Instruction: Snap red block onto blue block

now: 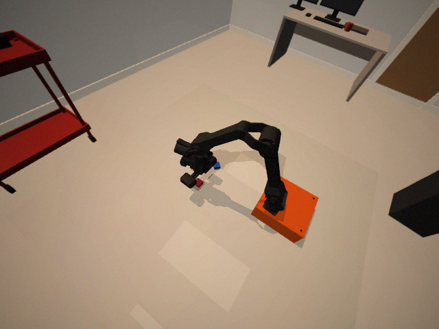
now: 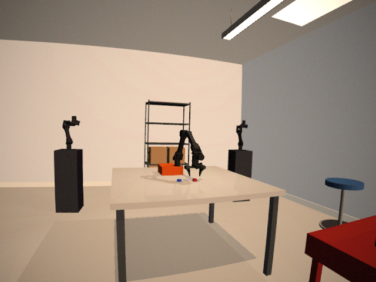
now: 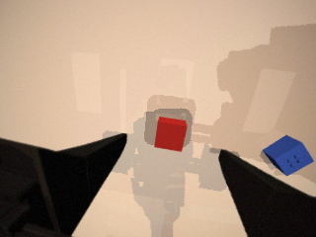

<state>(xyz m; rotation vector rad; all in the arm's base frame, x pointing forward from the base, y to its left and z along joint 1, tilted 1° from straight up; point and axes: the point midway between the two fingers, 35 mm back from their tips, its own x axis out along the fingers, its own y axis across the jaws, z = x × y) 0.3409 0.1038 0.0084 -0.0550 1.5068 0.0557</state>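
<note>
- Plainly, we see the red block (image 1: 199, 183) (image 2: 194, 180) (image 3: 171, 134) resting on the pale table (image 1: 226, 219) (image 2: 145, 191) (image 3: 44, 79), apart from the blue block (image 1: 217, 165) (image 2: 179, 180) (image 3: 288, 155).
- In the exterior view, we find the blue block to the left of the red one, both near side of the orange box (image 1: 301, 208) (image 2: 171, 170).
- We have our gripper (image 1: 201, 171) (image 2: 194, 175) (image 3: 172, 145) pointing down over the red block, its fingers spread about as wide as they go, with nothing between them.
- Through the wrist view, we see the red block between the lines of the two fingers, while the blue block lies to the right, showing small round marks on one face.
- Our black arm (image 1: 226, 135) (image 2: 193, 142) rises from the orange box and bends over toward the blocks.
- On the far side of the exterior view, we see a dark shelf rack (image 2: 168, 103) with brown boxes (image 2: 158, 155).
- At the right of that view, we see a blue-topped stool (image 2: 344, 184).
- In the top view, we have a desk (image 1: 340, 29) at the far right and a red cart (image 1: 31, 140) at the left.
</note>
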